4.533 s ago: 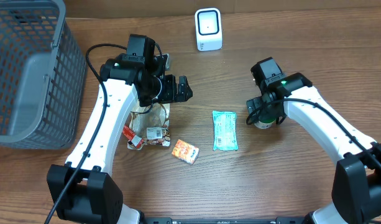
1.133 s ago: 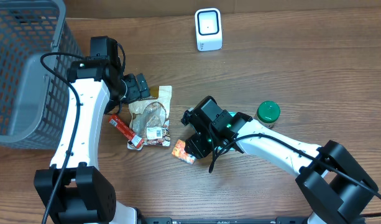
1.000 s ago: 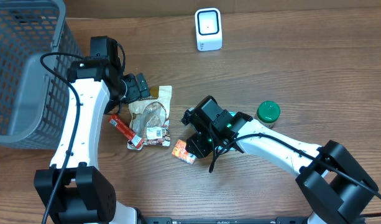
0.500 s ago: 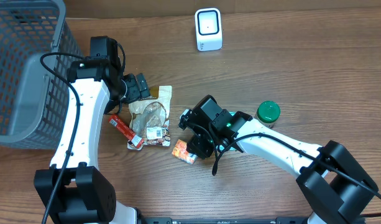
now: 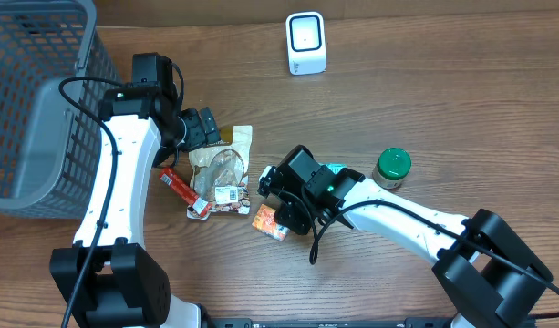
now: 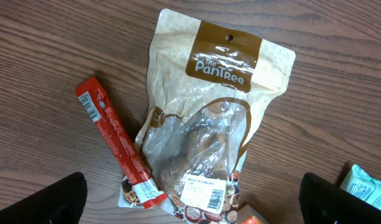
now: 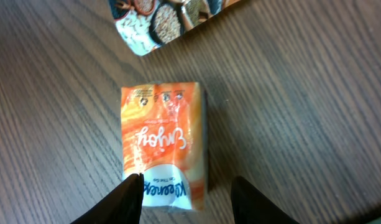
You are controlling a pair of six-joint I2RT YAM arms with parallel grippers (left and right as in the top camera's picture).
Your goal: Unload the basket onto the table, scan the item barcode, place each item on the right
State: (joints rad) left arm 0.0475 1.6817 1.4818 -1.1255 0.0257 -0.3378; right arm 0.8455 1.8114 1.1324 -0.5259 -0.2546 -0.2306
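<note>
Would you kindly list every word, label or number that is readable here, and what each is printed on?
"The PanTRee": brown label on the tan pouch.
"Enjoy", upside down: on the orange packet.
Blue word under it: perhaps "Kleenex", unsure.
Print on the red stick and the pouch's white barcode sticker: too small to read.

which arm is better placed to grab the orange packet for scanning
Right. Its tool is open directly over the orange packet, with a finger roughly on either side of the packet's near end. The left tool hangs open above the brown pouch, away from that packet.
</note>
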